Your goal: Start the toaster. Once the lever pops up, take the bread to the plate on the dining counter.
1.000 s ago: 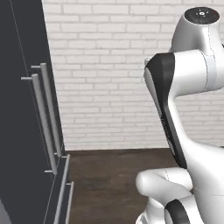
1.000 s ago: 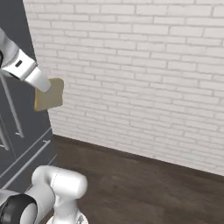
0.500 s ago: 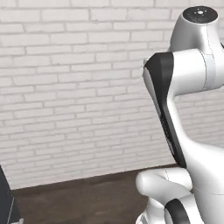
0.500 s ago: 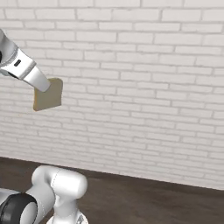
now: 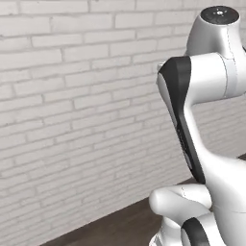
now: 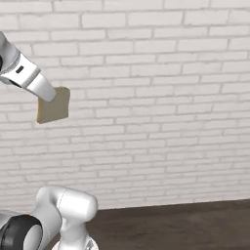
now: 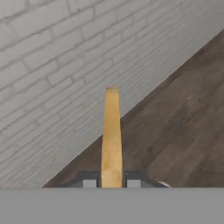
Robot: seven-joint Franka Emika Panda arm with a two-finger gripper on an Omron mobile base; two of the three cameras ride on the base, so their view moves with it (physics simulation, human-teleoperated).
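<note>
The bread [image 6: 54, 105], a thin tan slice, hangs in the air in front of a white brick wall, held up high at the left of the right base view. My gripper [image 6: 48, 95] is shut on its upper left corner. In the hand view the bread [image 7: 111, 135] shows edge-on, standing up between my two dark fingertips [image 7: 89, 181], with the gripper [image 7: 111, 182] shut on it. The toaster, the plate and the dining counter are out of view.
A white brick wall [image 5: 72, 110] spans the view ahead, also seen as the wall [image 6: 161, 97] in the right base view. Dark wood floor [image 6: 185, 227] runs along its foot. My own white arm [image 5: 202, 125] rises at the right of the left base view.
The whole scene has slid sideways as the base turned: the dark cabinet with handles has left both base views, leaving brick wall. The bread stays gripped in the same pose.
</note>
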